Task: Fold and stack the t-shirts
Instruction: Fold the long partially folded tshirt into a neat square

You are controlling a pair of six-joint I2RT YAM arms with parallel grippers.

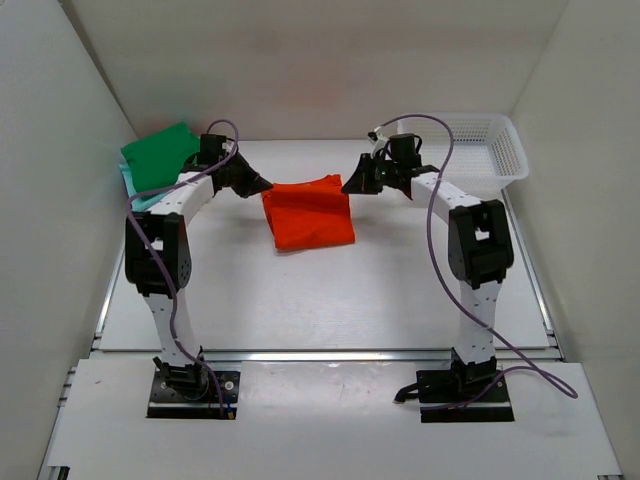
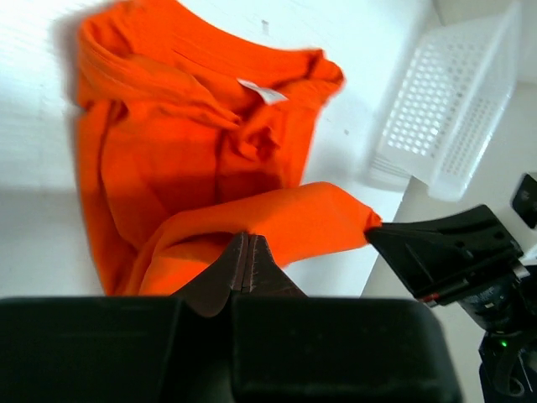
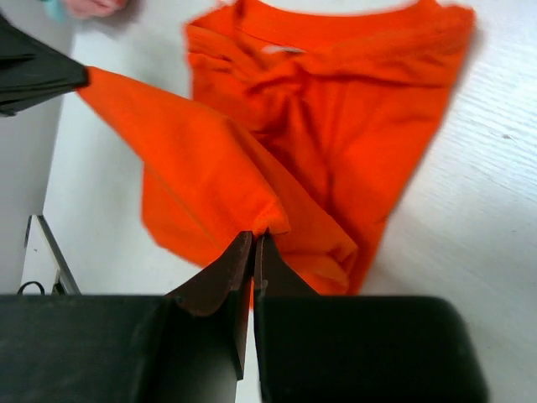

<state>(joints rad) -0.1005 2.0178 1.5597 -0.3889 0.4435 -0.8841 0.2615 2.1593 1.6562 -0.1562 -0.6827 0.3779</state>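
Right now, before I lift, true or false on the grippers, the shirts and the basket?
1. The left gripper and right gripper are both shut on the orange t-shirt. True.
2. The white basket sits at the far left. False: it sits at the far right.
3. The green t-shirt lies at the far left. True.
4. The orange t-shirt is stacked on the green one. False: they lie apart.

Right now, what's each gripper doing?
Left gripper: shut on the orange t-shirt.
Right gripper: shut on the same orange t-shirt.
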